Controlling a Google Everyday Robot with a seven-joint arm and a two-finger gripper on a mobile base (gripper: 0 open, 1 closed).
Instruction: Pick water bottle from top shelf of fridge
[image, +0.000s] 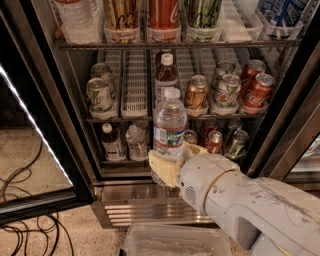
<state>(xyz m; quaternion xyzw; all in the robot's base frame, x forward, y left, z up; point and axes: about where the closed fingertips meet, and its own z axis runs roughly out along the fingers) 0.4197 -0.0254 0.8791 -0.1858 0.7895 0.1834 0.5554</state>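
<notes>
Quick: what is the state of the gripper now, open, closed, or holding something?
Gripper: closed on the water bottle, held upright in front of the open fridge.

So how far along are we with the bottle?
Done: fridge open, water bottle off the middle shelf. In hand: the gripper, in front of the lower shelves, grips its lower half, upright. Left: draw it clear of the fridge.

Speckled floor (30, 150) bears black cables (20, 235) and the fridge (140, 210); above it the claw (176, 160) grips the water bottle (170, 120).
</notes>
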